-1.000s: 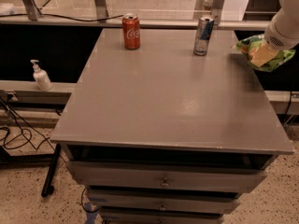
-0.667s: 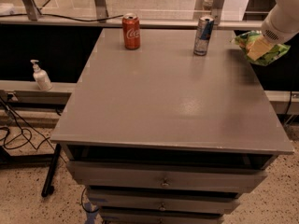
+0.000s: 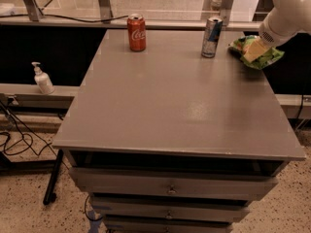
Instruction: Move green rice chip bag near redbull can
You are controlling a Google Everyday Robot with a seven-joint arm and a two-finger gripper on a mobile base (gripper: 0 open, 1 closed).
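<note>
The green rice chip bag (image 3: 270, 58) is at the far right edge of the grey table (image 3: 170, 106), a little right of the redbull can (image 3: 212, 37), which stands upright near the back edge. My gripper (image 3: 254, 49) reaches in from the upper right on its white arm (image 3: 286, 11). It is shut on the bag's middle and covers that part of it. A small gap shows between the bag and the can.
A red Coca-Cola can (image 3: 137, 32) stands at the back, left of the redbull can. A white pump bottle (image 3: 43, 79) sits on a ledge to the left of the table. Drawers (image 3: 170, 189) are under the tabletop. A metal rail runs behind.
My gripper and the green bag have moved left along the back right of the table, closer to the redbull can. The cans have not moved.
</note>
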